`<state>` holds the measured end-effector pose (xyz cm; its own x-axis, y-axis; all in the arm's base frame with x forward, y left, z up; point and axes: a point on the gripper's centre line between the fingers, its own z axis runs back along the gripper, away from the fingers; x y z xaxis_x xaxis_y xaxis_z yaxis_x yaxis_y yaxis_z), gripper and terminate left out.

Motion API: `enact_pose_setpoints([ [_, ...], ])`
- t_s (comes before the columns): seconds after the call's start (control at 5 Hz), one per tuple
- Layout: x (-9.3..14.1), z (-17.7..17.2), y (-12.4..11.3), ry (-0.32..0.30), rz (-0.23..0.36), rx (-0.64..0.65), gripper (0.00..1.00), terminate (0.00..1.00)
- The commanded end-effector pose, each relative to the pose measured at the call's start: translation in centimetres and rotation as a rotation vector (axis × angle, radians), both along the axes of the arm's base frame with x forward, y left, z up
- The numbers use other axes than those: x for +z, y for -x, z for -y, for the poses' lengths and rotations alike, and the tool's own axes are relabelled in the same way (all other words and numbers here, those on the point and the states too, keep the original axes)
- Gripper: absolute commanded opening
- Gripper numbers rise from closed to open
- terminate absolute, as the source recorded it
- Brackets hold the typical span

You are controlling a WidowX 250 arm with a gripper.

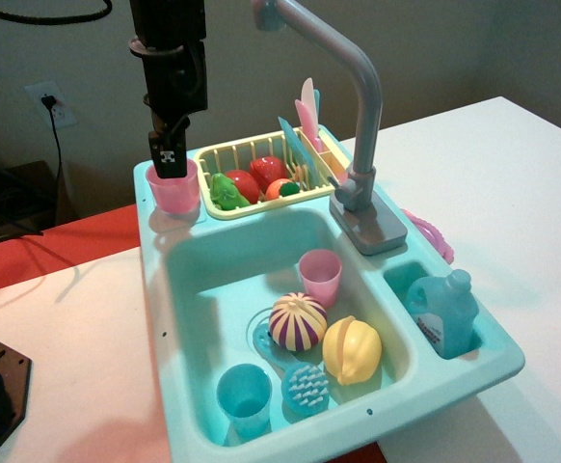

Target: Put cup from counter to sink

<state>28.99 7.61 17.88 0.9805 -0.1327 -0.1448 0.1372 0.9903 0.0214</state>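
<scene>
The light-pink cup [175, 190] stands upright on the back-left corner of the light-teal counter [151, 241] of the toy sink [192, 289]. My gripper [170, 159] hangs straight down over the cup with its black fingertips at the cup's rim, partly inside it. The fingers overlap from this angle, so the gap between them is hidden. The cup rests on the counter.
The basin holds a darker pink cup [320, 276], a blue cup [245, 394], a striped ball [298, 321], a yellow toy [352, 350] and a blue brush [307, 389]. A yellow dish rack [225, 152] stands behind, a grey faucet [360, 116] at right, and a blue bottle [443, 309] in the side slot.
</scene>
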Motion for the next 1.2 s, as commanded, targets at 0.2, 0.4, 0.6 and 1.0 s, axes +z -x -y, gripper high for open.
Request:
enact_pose_setpoints([
  [0.2,-1.1,0.2,-0.1,-0.012,-0.006,0.002,1.00,0.00],
  [0.4,-1.8,0.7,-0.2,-0.022,-0.014,0.000,1.00,0.00],
  [0.6,-2.4,1.1,-0.1,-0.017,-0.013,0.005,1.00,0.00],
  [1.0,-3.3,0.9,0.4,-0.043,-0.015,-0.001,0.00,0.00],
])
